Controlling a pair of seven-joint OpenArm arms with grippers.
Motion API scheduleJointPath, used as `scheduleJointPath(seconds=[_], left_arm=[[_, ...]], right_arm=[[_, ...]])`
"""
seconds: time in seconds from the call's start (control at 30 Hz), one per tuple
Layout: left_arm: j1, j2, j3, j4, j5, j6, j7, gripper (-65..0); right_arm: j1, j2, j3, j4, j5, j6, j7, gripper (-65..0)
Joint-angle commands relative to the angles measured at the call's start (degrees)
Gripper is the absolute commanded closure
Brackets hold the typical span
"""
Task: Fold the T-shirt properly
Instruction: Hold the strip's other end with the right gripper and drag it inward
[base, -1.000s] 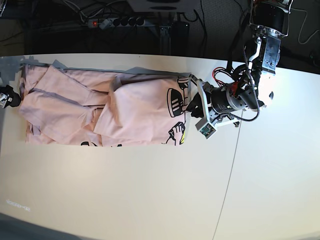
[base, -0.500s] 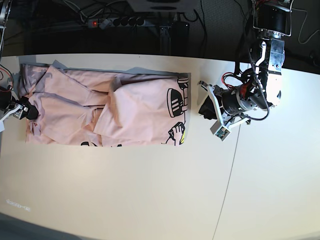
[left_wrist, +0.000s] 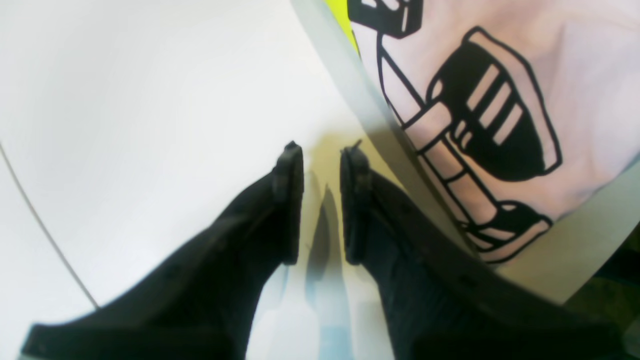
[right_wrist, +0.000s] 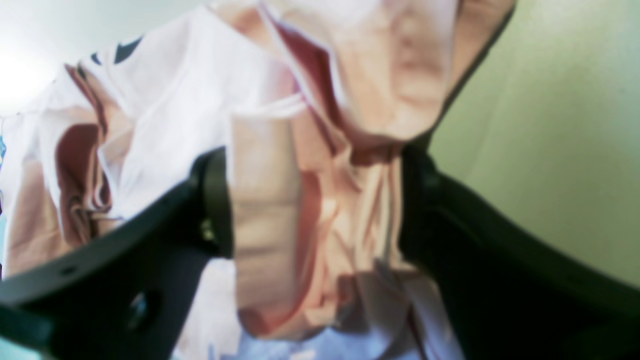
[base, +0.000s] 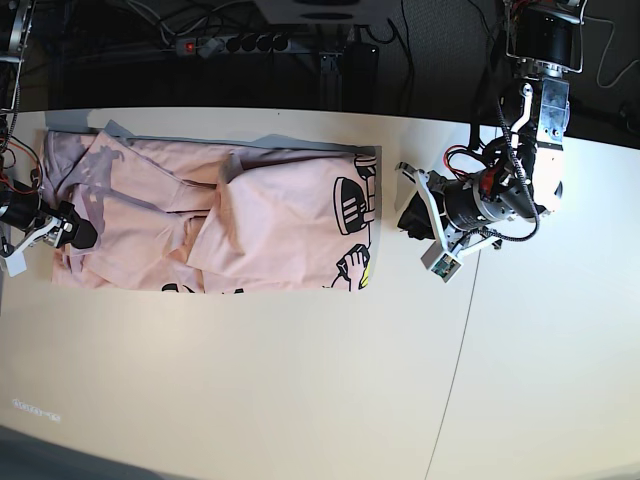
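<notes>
The pale pink T-shirt (base: 280, 220) lies partly folded on the white table, its black print at the right end. It also shows in the left wrist view (left_wrist: 500, 75). My left gripper (base: 410, 215) hovers over bare table just right of the shirt's right edge. In the left wrist view it (left_wrist: 320, 150) is empty, its fingers a narrow gap apart. My right gripper (base: 80, 230) is at the shirt's left end. In the right wrist view it (right_wrist: 316, 165) is open wide, with bunched folds of the shirt (right_wrist: 165, 100) between its fingers.
The shirt's shadow shows as a grey strip along its edge (left_wrist: 350, 75). A power strip (base: 235, 43) and cables lie behind the table's back edge. A thin seam (base: 468, 300) crosses the table on the right.
My left gripper has drawn back to the right, off the shirt's right edge. My right gripper has moved in from the table's left edge onto the shirt's left end.
</notes>
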Motion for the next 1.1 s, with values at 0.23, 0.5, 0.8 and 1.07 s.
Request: scheduleJointPath(seconds=[0.23, 0.5, 0.8, 1.07], left_arm=[[-0.9, -0.2, -0.3, 0.7, -0.8, -1.5, -1.0, -16.4], [-0.9, -0.2, -0.3, 0.7, -0.9, -1.4, -1.0, -16.4], [-0.9, -0.2, -0.3, 0.7, -1.7, -1.5, -1.0, -16.4], [-0.9, -0.2, -0.3, 0.7, -2.0, -1.5, -1.0, -16.4]], right_arm=[[-1.3, -0.1, -1.1, -0.7, -4.1, 3.9, -7.3, -40.3], [-1.3, 1.9, -1.1, -0.7, -5.4, 3.9, -4.0, -41.6], [-1.3, 3.9, -1.1, -0.7, -7.8, 3.8, -3.2, -43.7], [-1.3, 8.4, -1.1, -0.7, -7.6, 3.7, -0.9, -43.6]])
